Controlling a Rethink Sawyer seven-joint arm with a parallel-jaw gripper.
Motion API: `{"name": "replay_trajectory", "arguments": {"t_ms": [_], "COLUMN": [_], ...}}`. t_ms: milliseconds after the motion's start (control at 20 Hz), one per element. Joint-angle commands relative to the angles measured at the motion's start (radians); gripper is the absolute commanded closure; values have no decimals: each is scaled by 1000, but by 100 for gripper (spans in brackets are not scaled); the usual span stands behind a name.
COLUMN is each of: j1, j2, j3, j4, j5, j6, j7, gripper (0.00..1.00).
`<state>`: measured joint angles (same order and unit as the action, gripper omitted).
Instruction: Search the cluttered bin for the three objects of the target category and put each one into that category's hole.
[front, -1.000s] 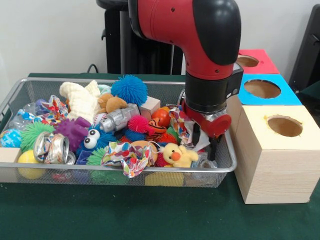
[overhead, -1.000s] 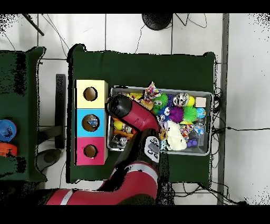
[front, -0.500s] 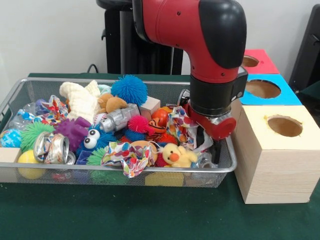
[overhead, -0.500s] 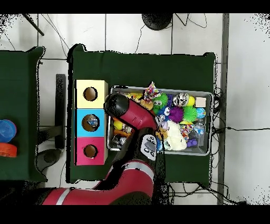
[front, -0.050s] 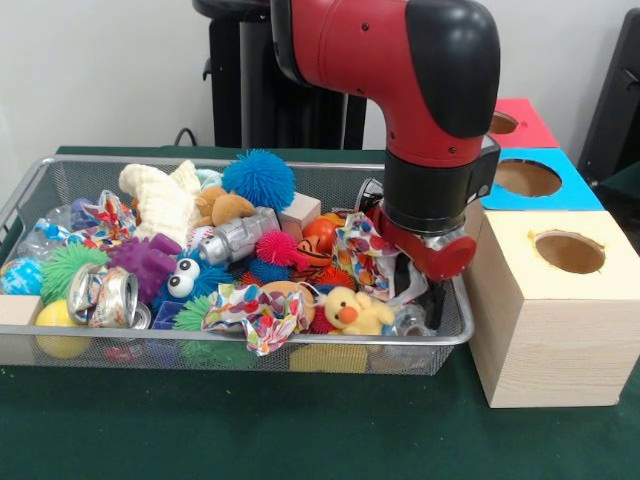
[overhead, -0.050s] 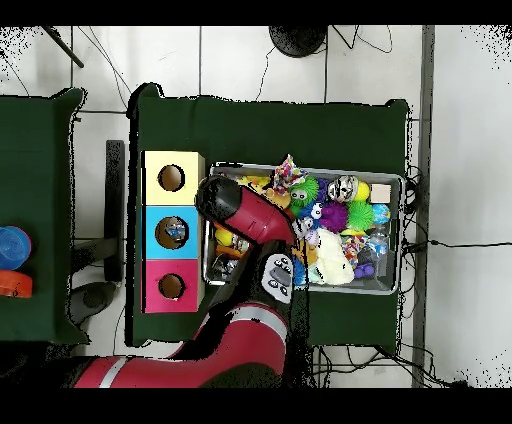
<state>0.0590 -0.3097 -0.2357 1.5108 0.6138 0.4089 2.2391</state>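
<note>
One arm bent down over bin (front, -0.050s: 30, 195) right end — tool (front, -0.050s: 418, 290) low among clutter, grip state unclear.

This is a robot lab: a big red robot arm (front, -0.050s: 420, 110), green tables (overhead, -0.050s: 270, 125), and cables (overhead, -0.050s: 100, 60) on the floor.

The front view sits close, well above table height, angled down and facing the wire bin (front, -0.050s: 250, 345) and the wooden box (front, -0.050s: 545, 340) beside it, with the red arm (front, -0.050s: 420, 110) filling the upper middle. The overhead view hangs well above, looking straight down, taking in the whole green table (overhead, -0.050s: 270, 125), tiled floor (overhead, -0.050s: 250, 60) and a second table (overhead, -0.050s: 40, 200). Both views share the bin (overhead, -0.050s: 395, 180), the three coloured boxes (overhead, -0.050s: 172, 232) with holes, and the arm (overhead, -0.050s: 250, 215).
</note>
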Motion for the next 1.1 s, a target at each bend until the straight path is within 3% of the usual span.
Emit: {"name": "replay_trajectory", "arguments": {"t_ms": [50,250,400,700,850,1100], "j1": [10,-6,8,-1,-49,-33], "j2": [49,51,66,76,54,31], "j3": [35,83,76,108,193,191], "j4": [18,32,20,22,53,79], "j5": [27,40,47,53,42,78], "j6": [-111,-323,-407,-443,-445,-385], "j7": [230,269,294,281,277,278], "gripper": [0,0,0,0,0,0]}}
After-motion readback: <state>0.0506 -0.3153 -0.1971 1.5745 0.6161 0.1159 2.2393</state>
